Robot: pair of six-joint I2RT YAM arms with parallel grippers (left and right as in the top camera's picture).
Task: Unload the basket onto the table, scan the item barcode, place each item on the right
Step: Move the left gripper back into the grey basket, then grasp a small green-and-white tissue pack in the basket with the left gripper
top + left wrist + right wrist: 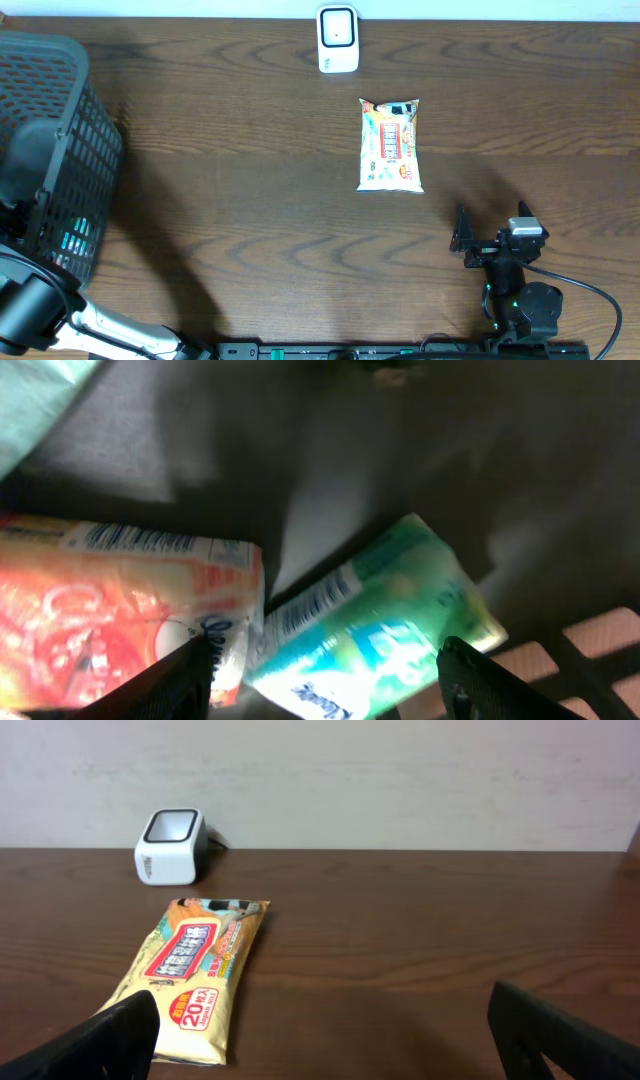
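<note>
My left gripper (320, 682) is down inside the grey mesh basket (70, 120), and the overhead view does not show it. Its open jaws stand either side of a green tissue pack (375, 630) that lies tilted with a barcode (312, 600) facing up. An orange pack (110, 610), also showing a barcode, lies just left of it. The white scanner (338, 38) (172, 845) stands at the table's far edge. My right gripper (490, 226) (335, 1040) rests wide open near the front right with nothing between its fingers.
A yellow wipes pack (391, 146) (195, 975) lies flat on the dark wooden table (250, 200), between the scanner and my right gripper. The basket fills the left end of the table, with its tall mesh walls around my left gripper.
</note>
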